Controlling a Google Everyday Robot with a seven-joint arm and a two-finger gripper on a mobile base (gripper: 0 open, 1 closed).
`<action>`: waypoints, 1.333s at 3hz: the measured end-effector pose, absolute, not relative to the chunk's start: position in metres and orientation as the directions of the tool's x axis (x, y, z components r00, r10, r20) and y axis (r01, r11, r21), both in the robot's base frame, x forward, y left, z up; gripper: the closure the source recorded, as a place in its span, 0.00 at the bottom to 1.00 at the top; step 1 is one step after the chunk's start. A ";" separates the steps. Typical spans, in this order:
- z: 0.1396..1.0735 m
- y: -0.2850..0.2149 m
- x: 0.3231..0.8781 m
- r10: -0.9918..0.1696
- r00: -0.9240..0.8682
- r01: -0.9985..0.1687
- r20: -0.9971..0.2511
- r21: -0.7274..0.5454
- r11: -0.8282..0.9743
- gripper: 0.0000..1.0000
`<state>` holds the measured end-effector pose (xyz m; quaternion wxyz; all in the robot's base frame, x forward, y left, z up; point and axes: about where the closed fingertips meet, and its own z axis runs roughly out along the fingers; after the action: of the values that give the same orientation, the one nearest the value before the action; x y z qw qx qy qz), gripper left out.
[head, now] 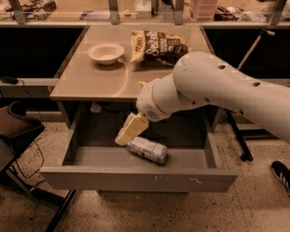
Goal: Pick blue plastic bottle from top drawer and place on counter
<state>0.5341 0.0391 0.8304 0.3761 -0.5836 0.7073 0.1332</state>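
The blue plastic bottle (147,150) lies on its side in the open top drawer (136,179), near the middle of the drawer floor. My gripper (129,131) hangs from the big white arm, reaching down into the drawer just above and left of the bottle, its tip close to the bottle's left end. The tan counter (104,79) sits above the drawer.
A white bowl (106,53) and a dark snack bag (156,47) stand on the counter's far part. A narrow ledge with grey uprights (113,11) runs behind. A dark chair (13,131) is at the left; a shoe (282,174) is at the right.
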 end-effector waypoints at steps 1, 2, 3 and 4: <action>0.797 0.026 0.546 -0.712 -0.104 -0.922 -0.694 -0.201 0.330 0.00; 0.754 0.002 0.556 -0.687 -0.204 -0.903 -0.698 -0.138 0.408 0.00; 0.754 0.002 0.556 -0.687 -0.204 -0.903 -0.698 -0.138 0.408 0.00; 0.743 0.007 0.561 -0.706 -0.229 -0.907 -0.670 -0.117 0.405 0.00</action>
<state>0.5606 0.0069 0.7428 0.3328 -0.5243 0.7692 0.1505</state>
